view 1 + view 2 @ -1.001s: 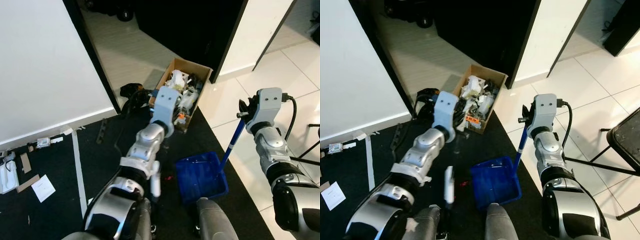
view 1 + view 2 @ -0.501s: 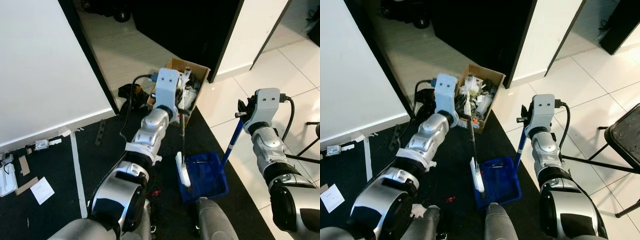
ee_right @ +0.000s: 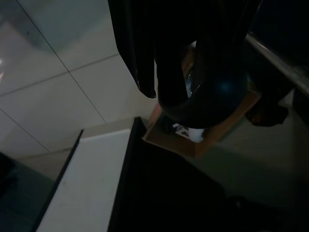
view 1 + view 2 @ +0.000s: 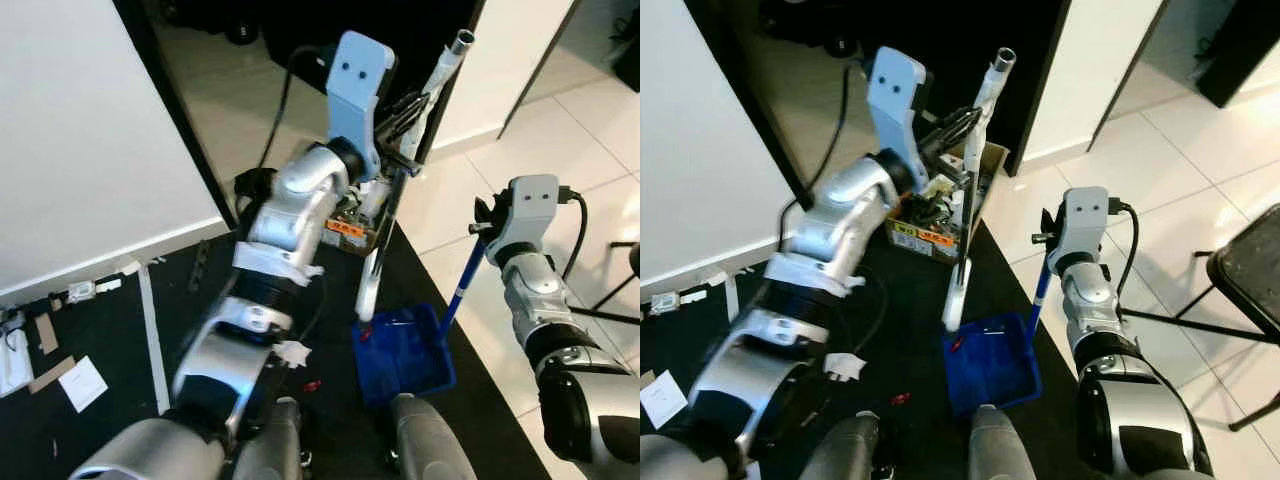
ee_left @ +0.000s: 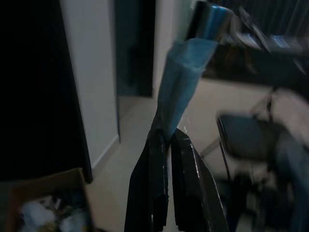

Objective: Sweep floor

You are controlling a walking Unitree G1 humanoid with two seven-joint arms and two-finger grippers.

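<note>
Spillage is your main risk: the long broom with the white head and metal pole hangs steeply with its head just over the far-left rim of the square blue plastic dustpan, and a small red scrap lies at that rim, so a careless swing could flick debris back onto the black floor mat. Another red scrap lies on the mat left of the pan. You also have the pole's top end high near the dark doorway, where it could catch the frame. Your left gripper is raised far above the open cardboard box of rubbish, its 2 black fingers nearly together, clamped on the pole's blue-wrapped section. Your right gripper, at the right, meets the top of the dustpan's upright blue handle; its fingers appear wrapped round that dark handle end.
</note>
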